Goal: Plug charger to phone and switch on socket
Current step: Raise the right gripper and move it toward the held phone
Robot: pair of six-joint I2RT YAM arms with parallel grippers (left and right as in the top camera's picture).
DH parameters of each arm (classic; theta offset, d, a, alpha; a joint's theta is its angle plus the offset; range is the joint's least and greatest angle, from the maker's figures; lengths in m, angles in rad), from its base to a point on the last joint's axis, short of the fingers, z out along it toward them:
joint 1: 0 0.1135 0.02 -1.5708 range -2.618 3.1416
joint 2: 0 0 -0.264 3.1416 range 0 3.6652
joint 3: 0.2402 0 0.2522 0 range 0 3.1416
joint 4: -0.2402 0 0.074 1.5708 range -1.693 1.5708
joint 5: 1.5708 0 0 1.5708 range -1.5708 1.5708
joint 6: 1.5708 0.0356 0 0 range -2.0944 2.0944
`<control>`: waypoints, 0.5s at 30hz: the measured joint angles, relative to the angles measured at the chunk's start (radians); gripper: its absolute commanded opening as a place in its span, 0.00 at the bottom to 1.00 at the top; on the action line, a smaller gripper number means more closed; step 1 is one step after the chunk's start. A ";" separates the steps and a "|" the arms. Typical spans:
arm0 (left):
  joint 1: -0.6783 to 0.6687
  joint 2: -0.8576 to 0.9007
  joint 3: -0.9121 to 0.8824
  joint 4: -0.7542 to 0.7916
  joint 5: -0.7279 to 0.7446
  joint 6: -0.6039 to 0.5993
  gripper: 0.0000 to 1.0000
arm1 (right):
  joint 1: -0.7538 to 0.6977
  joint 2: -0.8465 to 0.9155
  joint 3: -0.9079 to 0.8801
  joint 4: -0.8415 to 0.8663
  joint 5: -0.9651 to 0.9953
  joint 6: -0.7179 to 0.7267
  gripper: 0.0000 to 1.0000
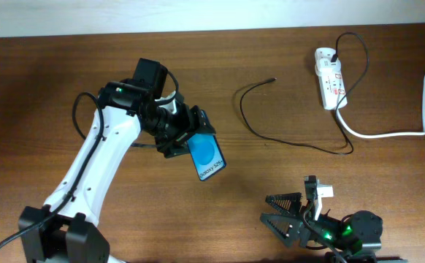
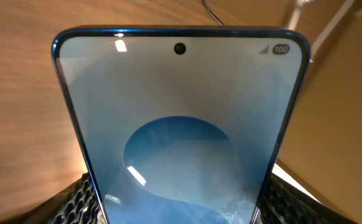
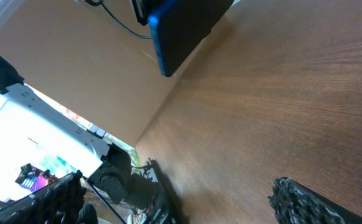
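Observation:
My left gripper (image 1: 185, 140) is shut on the phone (image 1: 207, 157), holding it tilted above the table with its blue screen facing up. In the left wrist view the phone (image 2: 181, 124) fills the frame, and both fingers (image 2: 75, 200) press on its long edges. The charger (image 1: 245, 117) is a thin black cable lying loose on the table, with its plug tip (image 1: 272, 79) free and its far end at the socket (image 1: 329, 80) at the back right. My right gripper (image 1: 277, 212) stands open and empty near the front edge. From there the phone's dark back (image 3: 184, 28) shows overhead.
A thick white cord (image 1: 388, 134) runs from the socket to the right edge of the table. The brown wooden table (image 1: 66, 66) is otherwise bare. The left arm's white link (image 1: 88, 172) slants over the front left.

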 measured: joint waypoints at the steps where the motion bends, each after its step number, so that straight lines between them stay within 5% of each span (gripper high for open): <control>1: 0.000 0.000 0.000 0.001 0.025 0.000 0.37 | 0.000 0.000 0.000 0.000 0.000 -0.002 0.98; 15: 0.033 0.000 0.000 0.002 0.201 0.000 0.39 | 0.000 0.000 0.000 0.000 0.000 -0.023 0.98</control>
